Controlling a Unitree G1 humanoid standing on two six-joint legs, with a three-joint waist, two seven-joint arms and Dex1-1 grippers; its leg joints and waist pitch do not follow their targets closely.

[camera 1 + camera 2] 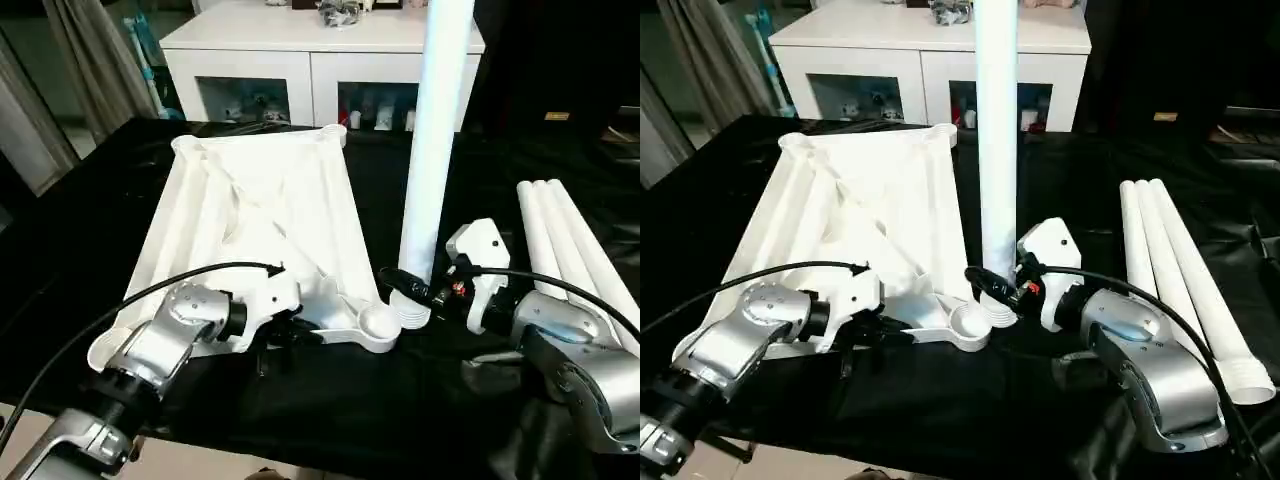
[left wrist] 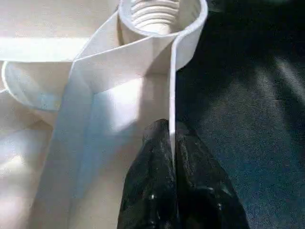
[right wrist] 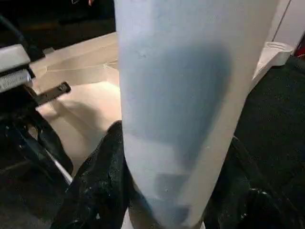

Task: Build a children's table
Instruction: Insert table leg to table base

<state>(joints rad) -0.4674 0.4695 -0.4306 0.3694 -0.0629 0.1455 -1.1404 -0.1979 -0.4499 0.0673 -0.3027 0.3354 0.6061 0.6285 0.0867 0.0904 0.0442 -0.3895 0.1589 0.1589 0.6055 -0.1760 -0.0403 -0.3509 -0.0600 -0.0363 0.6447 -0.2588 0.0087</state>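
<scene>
The white table top (image 1: 260, 210) lies underside up on the black surface, its ribs showing. My left gripper (image 2: 170, 131) is shut on the thin rim wall of its near edge, close to the near right corner socket (image 1: 378, 322), whose inner thread appears in the left wrist view (image 2: 155, 14). My right gripper (image 1: 415, 295) is shut on a white leg (image 1: 435, 150) that stands upright, with one black finger (image 3: 102, 181) on each side of the tube. The leg's ribbed lower end sits just to the right of that socket, beside it rather than in it.
Three more white legs (image 1: 570, 250) lie side by side on the black surface at the right. A white cabinet (image 1: 310, 60) with glass-fronted compartments stands behind the table. Black cables run along both silver forearms.
</scene>
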